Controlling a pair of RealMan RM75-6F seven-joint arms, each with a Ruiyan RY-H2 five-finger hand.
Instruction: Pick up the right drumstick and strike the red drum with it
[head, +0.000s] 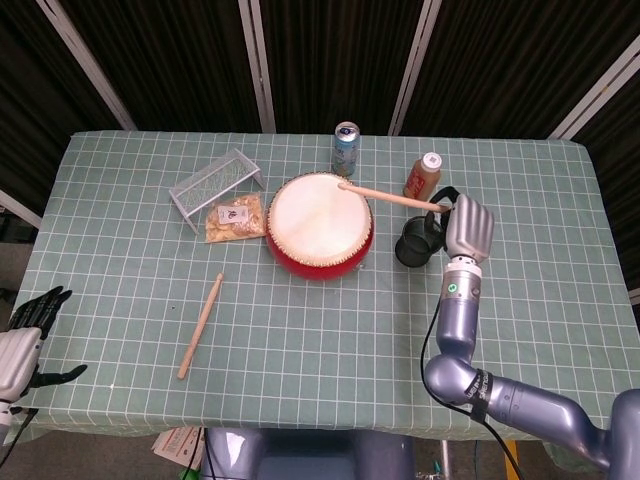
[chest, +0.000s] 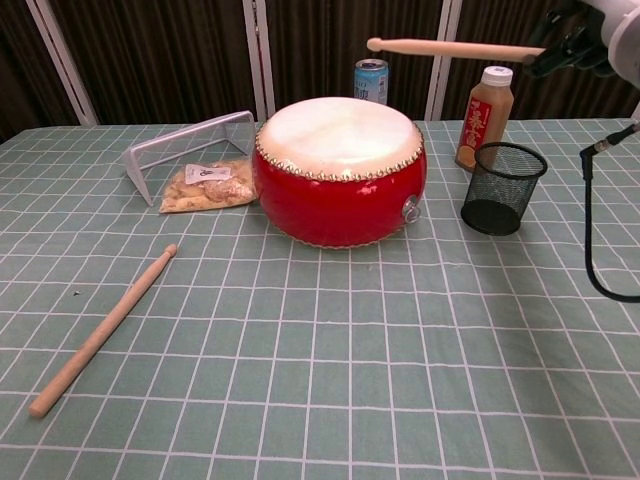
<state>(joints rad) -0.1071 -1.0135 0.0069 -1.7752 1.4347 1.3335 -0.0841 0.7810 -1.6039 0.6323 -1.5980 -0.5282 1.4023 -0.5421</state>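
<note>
Chest view, right drumstick: held aloft, near level, tip above the far edge of the drumhead, not touching it.
Right hand: clamped on the stick's butt end, at 3 o'clock from the drum, over the black mesh pen cup.
Left hand: at the near-left table corner, fingers apart, holding nothing.
Stick handling (judged): light, stiff wood, smooth and likely to slip or twist; a butt-end hold gives swing leverage.
Stick look: pale bare wood, slender, tapering to a rounded tip.
Red drum: table centre, glossy red shell, cream skin, studded rim; skin probably taut and springy.
Other drumstick: flat on the cloth at 8 o'clock from the drum, untouched.
</note>
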